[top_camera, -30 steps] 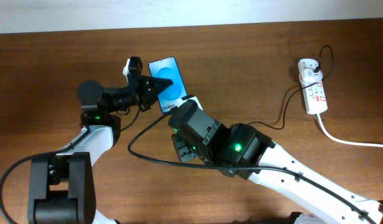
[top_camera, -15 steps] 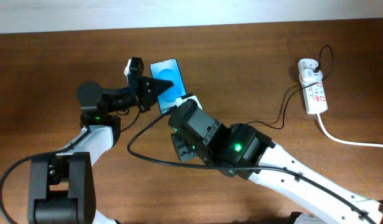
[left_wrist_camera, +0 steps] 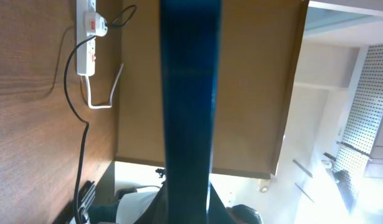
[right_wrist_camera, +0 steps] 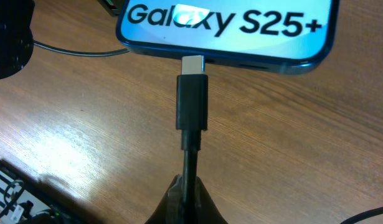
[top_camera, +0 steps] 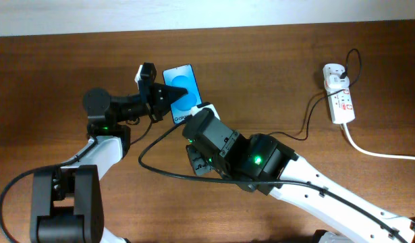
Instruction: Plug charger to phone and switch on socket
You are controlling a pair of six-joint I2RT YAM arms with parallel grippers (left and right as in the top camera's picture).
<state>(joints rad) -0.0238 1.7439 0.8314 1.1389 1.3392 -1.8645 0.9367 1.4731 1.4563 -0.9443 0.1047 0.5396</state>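
The phone (top_camera: pixel 181 91) with its blue screen is held up above the table's upper middle, and my left gripper (top_camera: pixel 168 95) is shut on its long edges; in the left wrist view the phone (left_wrist_camera: pixel 188 93) fills the centre edge-on. My right gripper (right_wrist_camera: pixel 190 190) is shut on the charger cable just behind its plug (right_wrist_camera: pixel 192 102). The silver plug tip touches the port in the phone's bottom edge (right_wrist_camera: pixel 241 59), below the "Galaxy S25+" text. The charger cable (top_camera: pixel 301 128) runs right to the white socket (top_camera: pixel 339 94).
The socket's thick white cord (top_camera: pixel 376 152) runs off the right edge. A loop of the right arm's black cable (top_camera: pixel 153 165) hangs above the wooden table (top_camera: pixel 45 67). The right arm's body (top_camera: pixel 254 162) covers the table's middle.
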